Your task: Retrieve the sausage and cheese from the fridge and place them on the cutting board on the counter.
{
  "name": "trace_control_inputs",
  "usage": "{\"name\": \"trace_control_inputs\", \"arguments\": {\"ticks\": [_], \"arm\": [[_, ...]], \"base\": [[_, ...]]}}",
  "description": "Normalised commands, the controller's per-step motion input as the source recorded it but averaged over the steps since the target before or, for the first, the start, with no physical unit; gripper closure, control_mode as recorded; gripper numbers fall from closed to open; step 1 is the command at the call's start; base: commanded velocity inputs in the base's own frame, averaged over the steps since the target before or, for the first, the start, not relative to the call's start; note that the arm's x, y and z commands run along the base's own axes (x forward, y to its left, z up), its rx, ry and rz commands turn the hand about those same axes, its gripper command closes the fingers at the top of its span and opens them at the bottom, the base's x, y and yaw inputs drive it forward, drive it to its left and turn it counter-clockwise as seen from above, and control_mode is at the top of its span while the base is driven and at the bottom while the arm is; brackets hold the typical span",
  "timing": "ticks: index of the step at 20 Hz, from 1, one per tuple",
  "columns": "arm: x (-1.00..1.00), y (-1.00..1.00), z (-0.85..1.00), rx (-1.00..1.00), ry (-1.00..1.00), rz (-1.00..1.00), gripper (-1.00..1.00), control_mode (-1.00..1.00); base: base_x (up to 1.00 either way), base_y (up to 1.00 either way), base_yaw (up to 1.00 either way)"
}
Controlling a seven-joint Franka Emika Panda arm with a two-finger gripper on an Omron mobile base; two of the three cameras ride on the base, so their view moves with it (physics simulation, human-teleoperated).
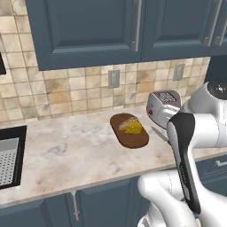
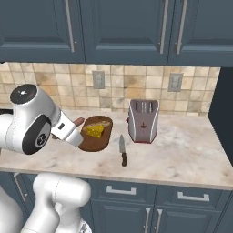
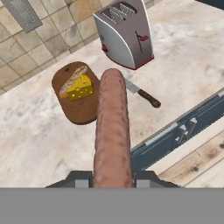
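The gripper (image 3: pixel 113 183) is pinching the sausage (image 3: pixel 112 131). Its two dark fingers press on the low end of the sausage, one on each side. The sausage is long and pinkish-brown, and it sticks straight out from the hand. It is up in the air, over the counter (image 3: pixel 39 127), with its far tip close to the board (image 3: pixel 81 109) in the hand view.

Behind the front edge of the counter sits the knife (image 2: pixel 123 151). It has a dark handle, and its blade points toward the wall. It lies between the board and the toaster (image 2: pixel 143 120).

The board (image 1: pixel 133 135) is dark brown and lies flat on the counter (image 1: pixel 66 150). The cheese (image 1: pixel 132 127) is on it, a bright yellow wedge. A tan piece of bread (image 3: pixel 72 81) lies on the board too, touching the cheese on its far side.

The toaster (image 1: pixel 163 106) is silver and stands upright, just to the right of the board. A sink (image 1: pixel 9 157) is at the left end of the counter.

Behind all this is a tan tiled wall (image 2: pixel 123 86) with two outlets. Dark blue cabinets (image 2: pixel 113 29) hang above it.
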Motion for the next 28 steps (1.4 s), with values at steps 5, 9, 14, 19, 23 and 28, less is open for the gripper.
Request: {"name": "trace_control_inputs", "arguments": {"ticks": [5,9,14,19,23,28], "arm": [[0.0,0.0,0.0,0.0,0.0,0.0,1.0,-1.0],[0.0,0.0,0.0,0.0,0.0,0.0,1.0,-1.0],[0.03,-0.06,-0.03,0.0,0.01,0.01,1.0,-1.0],[0.04,-0.16,-0.12,0.0,0.06,0.35,1.0,-1.0],[0.0,0.0,-0.01,0.0,0.05,0.58,1.0,-1.0],[0.41,0.16,-0.11,-0.01,0.12,0.56,1.0,-1.0]], "base": [[0.0,0.0,0.0],[0.0,0.0,0.0],[0.0,0.0,0.0],[0.0,0.0,0.0],[0.0,0.0,0.0],[0.0,0.0,0.0]]}}
